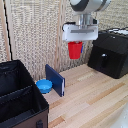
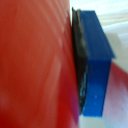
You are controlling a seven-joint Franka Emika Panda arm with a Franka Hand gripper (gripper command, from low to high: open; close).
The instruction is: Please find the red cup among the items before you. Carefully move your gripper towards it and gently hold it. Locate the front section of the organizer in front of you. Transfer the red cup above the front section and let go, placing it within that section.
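- We see the gripper (image 1: 75,44), a white flat block at the end of the bulky white and grey arm (image 1: 89,6), hanging high in the exterior view, well above the wooden table (image 1: 95,100).
- Its fingers pinch the red cup (image 1: 74,50), which hangs upright below the block, clear of every surface.
- In the wrist view we find the red cup (image 2: 35,65) filling most of the picture, blurred by nearness, with one blue finger (image 2: 96,62) pressed flat against its wall through a dark pad.
- We cannot make out the other finger in the wrist view.
- Behind the held cup stands a pale woven screen (image 1: 35,35).
- Toward the exterior view's right of the cup sits a black hard-shelled appliance (image 1: 111,52) on the table, near but not touching it.
- Lower down, a dark blue flat panel (image 1: 55,80) stands upright on the table.
- Just beside it, toward the exterior view's left, lies a shallow blue bowl (image 1: 44,86).
- At the exterior view's lower left stands the organizer (image 1: 12,80), a black fabric box with a divider across it.
- The front section (image 1: 27,117) is the nearer compartment, its outer wall bearing a small grey tag (image 1: 39,123); it lies well apart from the cup.
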